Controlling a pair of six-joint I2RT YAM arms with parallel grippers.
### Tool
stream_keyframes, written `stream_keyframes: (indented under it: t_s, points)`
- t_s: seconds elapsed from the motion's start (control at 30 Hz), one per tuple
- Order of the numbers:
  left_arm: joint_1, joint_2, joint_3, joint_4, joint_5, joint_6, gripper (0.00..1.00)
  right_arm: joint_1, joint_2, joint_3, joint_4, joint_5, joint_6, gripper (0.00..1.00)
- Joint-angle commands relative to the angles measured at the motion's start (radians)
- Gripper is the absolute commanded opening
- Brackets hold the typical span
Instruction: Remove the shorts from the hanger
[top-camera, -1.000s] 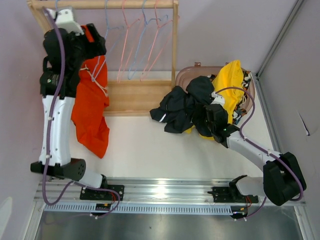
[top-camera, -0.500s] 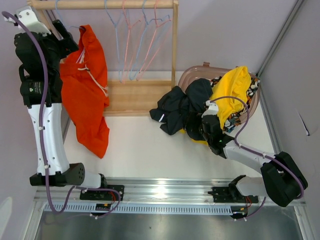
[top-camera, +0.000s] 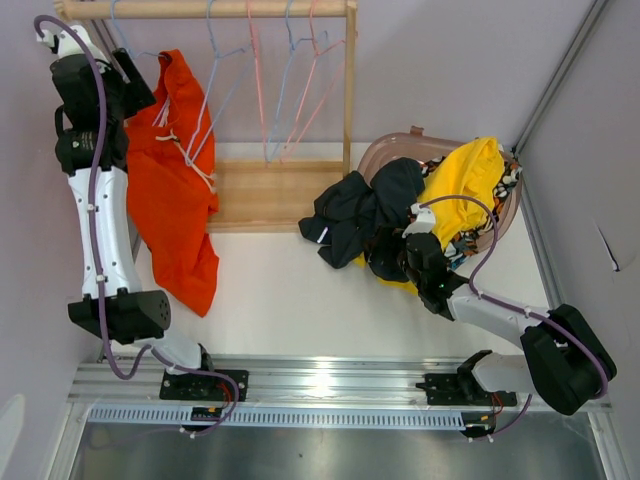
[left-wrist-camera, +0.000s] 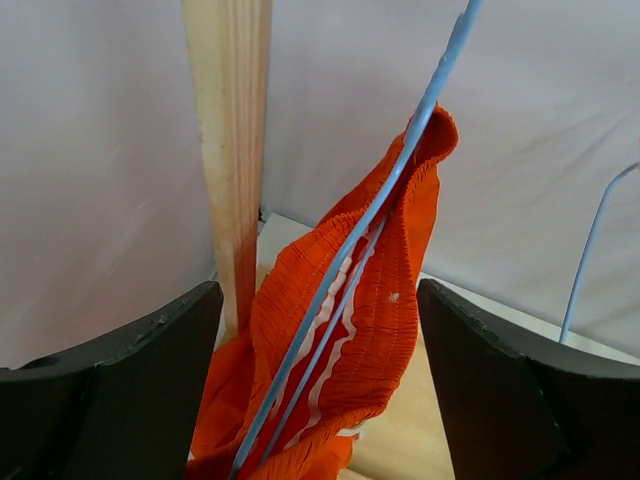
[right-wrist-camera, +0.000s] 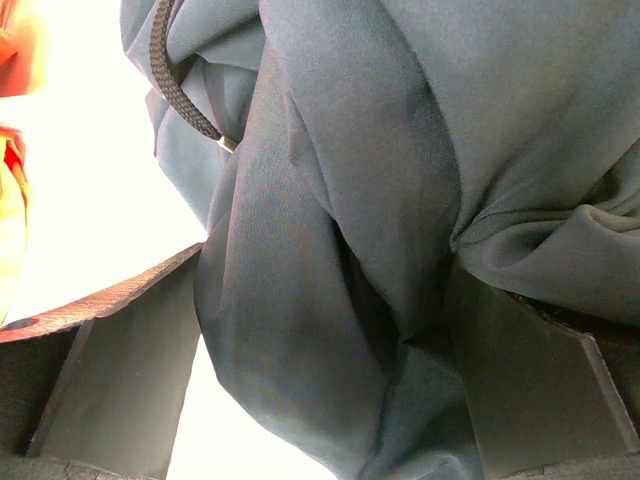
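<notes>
- Left jaws: spread wide and pinching nothing, raised beside the rack's wooden post (left-wrist-camera: 232, 150), which shows just inside the left finger.
- Orange-red shorts (left-wrist-camera: 350, 330): straight ahead of the left jaws, in line with the gap between them and touching neither finger. The gathered waistband is draped over a blue hanger (left-wrist-camera: 400, 170) whose wire runs up the middle of the cloth. The legs hang down toward the tabletop (top-camera: 300, 300).
- Other hangers (top-camera: 290, 90): to the right of the left jaws on the same rod, bare.
- Step in hand, as judged: the last hung pair is being approached and the grasp is not yet made.
- Next move, as judged: advance the left jaws over the waistband, close on cloth to one side of the wire, then draw the shorts down and off. Catching the wire would drag the hanger along with the cloth.
- Black shorts (right-wrist-camera: 380, 200): heaped over the basket (top-camera: 385, 150) edge onto the tabletop. A fold with its drawcord (right-wrist-camera: 180, 80) lies between the right jaws.
- Right jaws: spread wide, pushed into that fold and not clamped on it.
- Yellow shorts (top-camera: 465, 185): beyond the right jaws, in the basket.
</notes>
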Motion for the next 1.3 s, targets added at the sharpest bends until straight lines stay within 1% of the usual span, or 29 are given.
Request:
stream_keyframes:
  t_s: [0.0, 0.03, 0.13, 0.17, 0.23, 0.27, 0.3, 0.33, 0.4, 0.43, 0.47, 0.5, 0.53, 0.6, 0.63, 0.7, 0.77, 0.83, 0.87, 0.9, 0.93, 0.97, 1.0, 1.03, 1.07, 1.13, 1.17, 1.23, 1.27]
  points:
    - [0.007, 0.005, 0.043, 0.02, 0.046, -0.024, 0.83, 0.018, 0.027, -0.037, -0.094, -0.082, 0.025, 0.99]
    - [0.007, 0.01, 0.041, 0.02, 0.061, -0.027, 0.81, 0.018, 0.024, -0.032, -0.097, -0.082, 0.024, 0.99]
    - [0.007, 0.027, 0.043, 0.017, 0.075, -0.03, 0.7, 0.03, -0.009, -0.015, -0.136, -0.079, 0.017, 0.99]
    - [0.007, 0.033, 0.041, 0.017, 0.078, -0.03, 0.62, 0.041, -0.028, 0.011, -0.188, -0.051, 0.014, 0.99]
    - [0.009, 0.039, 0.041, 0.018, 0.083, -0.035, 0.52, 0.059, -0.103, 0.049, -0.259, -0.008, 0.001, 1.0]
    - [0.009, 0.042, 0.041, 0.02, 0.09, -0.036, 0.4, 0.073, -0.131, 0.103, -0.34, 0.039, -0.006, 1.0]
    - [0.007, 0.044, 0.041, 0.02, 0.093, -0.039, 0.35, 0.078, -0.157, 0.133, -0.38, 0.064, -0.009, 0.99]
    - [0.009, 0.047, 0.044, 0.018, 0.097, -0.041, 0.25, 0.079, -0.207, 0.167, -0.475, 0.085, -0.021, 0.99]
    - [0.007, 0.048, 0.04, 0.017, 0.104, -0.043, 0.19, 0.082, -0.252, 0.268, -0.549, 0.145, -0.035, 0.99]
    - [0.007, 0.048, 0.041, 0.017, 0.106, -0.044, 0.13, 0.081, -0.288, 0.302, -0.581, 0.162, -0.056, 0.99]
    - [0.009, 0.048, 0.04, 0.015, 0.106, -0.044, 0.04, 0.081, -0.302, 0.336, -0.641, 0.179, -0.065, 0.99]
    - [0.007, 0.047, 0.037, 0.014, 0.106, -0.046, 0.0, 0.081, -0.316, 0.409, -0.67, 0.226, -0.078, 0.99]
    - [0.009, 0.042, 0.03, 0.017, 0.107, -0.047, 0.0, 0.081, -0.327, 0.448, -0.736, 0.259, -0.093, 0.99]
    - [0.01, 0.034, 0.017, 0.026, 0.119, -0.049, 0.0, 0.081, -0.32, 0.528, -0.797, 0.32, -0.119, 0.99]
    - [0.009, 0.03, 0.006, 0.031, 0.12, -0.053, 0.0, 0.079, -0.306, 0.602, -0.827, 0.387, -0.134, 0.99]
    - [0.009, 0.021, 0.001, 0.037, 0.149, -0.061, 0.0, 0.066, -0.24, 0.65, -0.87, 0.415, -0.191, 0.99]
    - [0.009, 0.019, -0.002, 0.037, 0.169, -0.07, 0.0, -0.028, -0.153, 0.684, -0.897, 0.302, -0.182, 0.99]
    - [0.007, 0.01, -0.002, 0.032, 0.184, -0.073, 0.0, -0.12, -0.091, 0.723, -0.96, 0.193, -0.118, 1.0]
    - [0.007, 0.004, -0.008, 0.031, 0.187, -0.073, 0.0, -0.119, -0.074, 0.743, -0.988, 0.161, -0.09, 0.99]
    - [0.007, -0.004, -0.013, 0.032, 0.189, -0.072, 0.0, -0.102, -0.083, 0.729, -0.973, 0.158, -0.066, 0.99]
    - [0.007, -0.024, -0.019, 0.038, 0.195, -0.075, 0.0, -0.044, -0.103, 0.705, -0.942, 0.159, -0.059, 1.0]
    - [0.007, -0.036, -0.034, 0.041, 0.199, -0.076, 0.0, -0.016, -0.126, 0.651, -0.871, 0.161, -0.053, 0.99]
    - [0.007, -0.056, -0.036, 0.043, 0.21, -0.081, 0.0, 0.016, -0.164, 0.629, -0.839, 0.155, -0.033, 0.99]
    - [0.005, -0.065, -0.036, 0.043, 0.221, -0.087, 0.0, 0.042, -0.175, 0.616, -0.818, 0.153, -0.024, 0.99]
    - [0.004, -0.078, -0.029, 0.043, 0.233, -0.09, 0.0, 0.096, -0.18, 0.611, -0.799, 0.155, -0.018, 0.99]
    - [-0.008, -0.099, -0.017, 0.038, 0.225, -0.09, 0.0, 0.15, -0.171, 0.626, -0.798, 0.181, -0.007, 0.99]
    - [-0.01, -0.11, 0.021, 0.029, 0.224, -0.089, 0.0, 0.211, -0.165, 0.637, -0.807, 0.199, -0.01, 0.99]
    - [-0.018, -0.102, 0.064, 0.014, 0.236, -0.09, 0.0, 0.274, -0.14, 0.667, -0.808, 0.274, -0.036, 0.99]
    - [-0.019, -0.081, 0.143, -0.003, 0.256, -0.092, 0.0, 0.329, -0.132, 0.677, -0.808, 0.294, -0.044, 1.0]
